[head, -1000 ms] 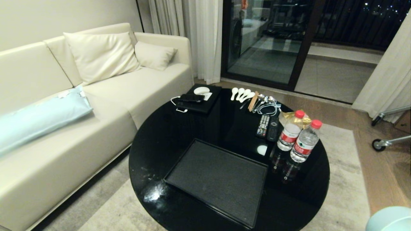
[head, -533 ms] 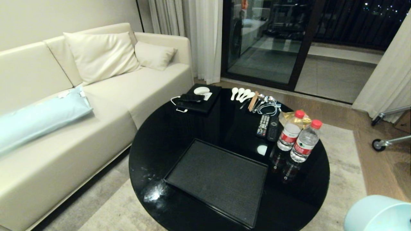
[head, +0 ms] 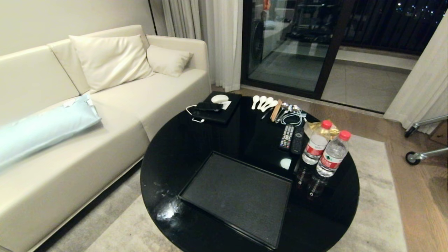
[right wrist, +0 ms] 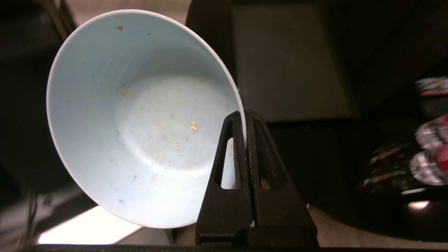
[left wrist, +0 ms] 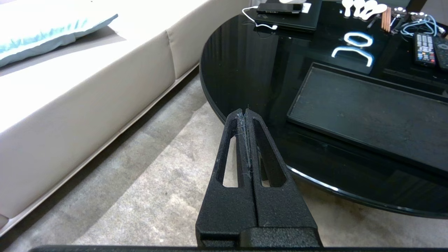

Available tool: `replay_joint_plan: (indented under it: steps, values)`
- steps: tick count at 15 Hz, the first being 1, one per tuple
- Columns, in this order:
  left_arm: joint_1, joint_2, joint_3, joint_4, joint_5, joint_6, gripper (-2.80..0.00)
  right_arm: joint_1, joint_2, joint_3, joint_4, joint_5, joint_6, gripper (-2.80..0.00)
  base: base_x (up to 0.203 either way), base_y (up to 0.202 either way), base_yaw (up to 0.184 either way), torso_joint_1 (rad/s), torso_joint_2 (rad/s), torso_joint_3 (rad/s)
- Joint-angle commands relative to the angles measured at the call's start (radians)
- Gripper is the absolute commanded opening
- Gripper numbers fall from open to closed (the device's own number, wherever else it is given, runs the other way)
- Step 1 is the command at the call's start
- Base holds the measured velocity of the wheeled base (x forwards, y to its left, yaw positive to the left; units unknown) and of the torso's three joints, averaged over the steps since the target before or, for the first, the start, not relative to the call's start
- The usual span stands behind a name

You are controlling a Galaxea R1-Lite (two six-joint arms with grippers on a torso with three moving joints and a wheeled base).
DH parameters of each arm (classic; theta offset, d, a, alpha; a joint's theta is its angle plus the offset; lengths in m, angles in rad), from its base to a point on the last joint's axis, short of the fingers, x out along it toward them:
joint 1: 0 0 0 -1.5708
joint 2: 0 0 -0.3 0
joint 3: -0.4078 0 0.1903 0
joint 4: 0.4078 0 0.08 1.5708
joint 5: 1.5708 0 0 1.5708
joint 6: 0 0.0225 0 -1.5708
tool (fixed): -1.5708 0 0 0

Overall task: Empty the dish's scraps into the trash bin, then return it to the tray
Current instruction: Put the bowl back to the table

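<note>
In the head view the tray (head: 238,197) lies bare on the round black worktop (head: 175,154), with two water bottles (head: 325,150) just beside its far right corner; neither arm shows. In the left wrist view the left hand (left wrist: 246,113) hangs off the worktop's edge above the rug, fingers pressed together on nothing. In the right wrist view the right hand (right wrist: 244,115) pinches the rim of the dish (right wrist: 140,119), tilted, only crumbs inside

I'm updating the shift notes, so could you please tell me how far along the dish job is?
Emptying looks done: the dish holds only a few specks. In hand: the right gripper has its jaws shut on the dish's rim. Left: setting it on the tray, which lies bare. The left gripper is idle, shut.
</note>
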Motion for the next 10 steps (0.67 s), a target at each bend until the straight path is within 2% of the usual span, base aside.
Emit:
replay_joint_plan:
  steps: [1, 3, 7, 10]
  values:
    - [0.0, 0.0, 0.0, 0.0, 0.001, -0.002, -2.8, 0.012, 0.238, -0.138, 0.194, 0.012, -0.102, -2.8, 0.0, 0.0, 0.0, 0.0, 0.0, 0.0]
    - [0.0, 0.0, 0.0, 0.0, 0.001, -0.002, -2.8, 0.041, 0.346, -0.226, 0.305, 0.015, -0.137, -2.8, 0.0, 0.0, 0.0, 0.0, 0.0, 0.0]
    - [0.0, 0.0, 0.0, 0.0, 0.001, -0.002, -2.8, 0.051, 0.48, -0.416, 0.548, 0.016, -0.139, -2.8, 0.0, 0.0, 0.0, 0.0, 0.0, 0.0]
    - [0.0, 0.0, 0.0, 0.0, 0.001, 0.0, -2.8, 0.06, 0.59, -0.506, 0.591, 0.012, -0.11, -2.8, 0.0, 0.0, 0.0, 0.0, 0.0, 0.0]
